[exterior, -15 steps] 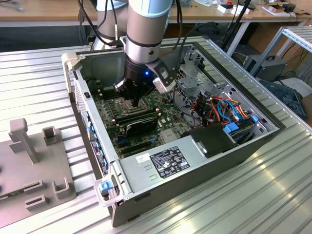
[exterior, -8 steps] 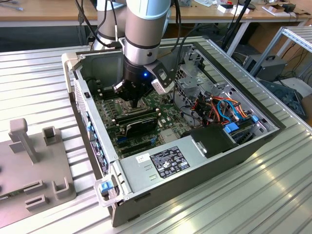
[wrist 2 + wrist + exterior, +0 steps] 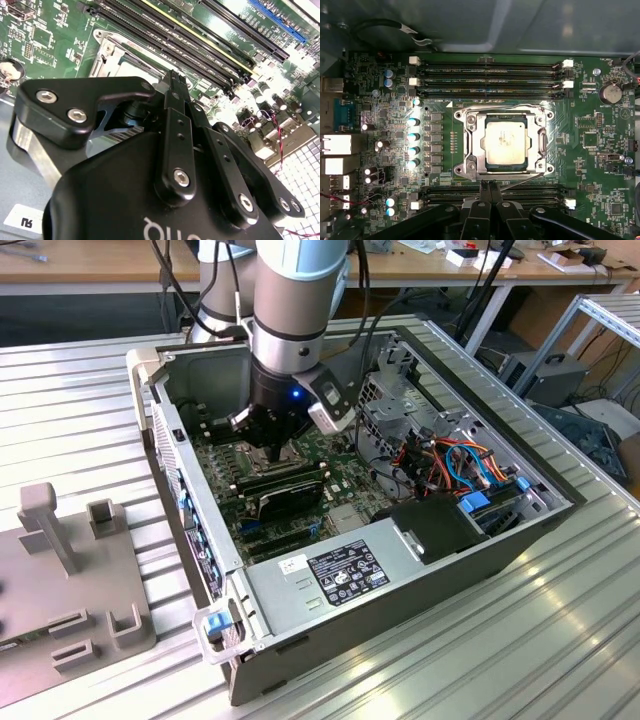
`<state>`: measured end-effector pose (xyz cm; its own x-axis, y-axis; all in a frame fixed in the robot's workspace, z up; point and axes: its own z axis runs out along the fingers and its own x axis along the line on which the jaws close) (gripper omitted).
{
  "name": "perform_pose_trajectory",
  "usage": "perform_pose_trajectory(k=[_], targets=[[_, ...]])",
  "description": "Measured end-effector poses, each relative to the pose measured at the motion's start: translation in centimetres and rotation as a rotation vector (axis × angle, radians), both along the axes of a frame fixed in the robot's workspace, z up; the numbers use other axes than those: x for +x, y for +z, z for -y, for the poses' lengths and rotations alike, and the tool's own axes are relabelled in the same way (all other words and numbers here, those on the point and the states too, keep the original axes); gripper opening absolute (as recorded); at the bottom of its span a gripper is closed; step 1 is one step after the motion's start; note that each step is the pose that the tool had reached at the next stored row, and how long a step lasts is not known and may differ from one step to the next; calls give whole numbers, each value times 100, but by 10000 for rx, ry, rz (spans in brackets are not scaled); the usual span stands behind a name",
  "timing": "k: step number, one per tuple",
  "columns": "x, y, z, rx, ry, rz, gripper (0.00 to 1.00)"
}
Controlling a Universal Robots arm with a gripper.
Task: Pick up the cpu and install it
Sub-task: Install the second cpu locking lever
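While the gripper (image 3: 488, 186) hangs low over the motherboard (image 3: 600, 150), its two fingers look pressed together with nothing between them, tips at the lower centre of the first wrist view just below the socket frame (image 3: 470, 145). The cpu (image 3: 504, 142) lies silvery face up inside that frame, at the middle of the picture, apparently seated, though its edges are hard to judge. In the exterior view the arm reaches down into the open computer case (image 3: 420, 585). Good work here means keeping the tips clear of the memory slots (image 3: 490, 75) and checking the chip lies flat, square to the frame.
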<state>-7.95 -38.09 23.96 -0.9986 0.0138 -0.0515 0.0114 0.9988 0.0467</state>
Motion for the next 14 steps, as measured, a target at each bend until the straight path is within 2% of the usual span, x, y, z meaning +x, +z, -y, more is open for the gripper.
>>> perform_pose_trajectory(k=[11, 14], targets=[[-102, -26, 0, -12, 0, -2, 11], [-108, -29, 0, -16, 1, -4, 11]])
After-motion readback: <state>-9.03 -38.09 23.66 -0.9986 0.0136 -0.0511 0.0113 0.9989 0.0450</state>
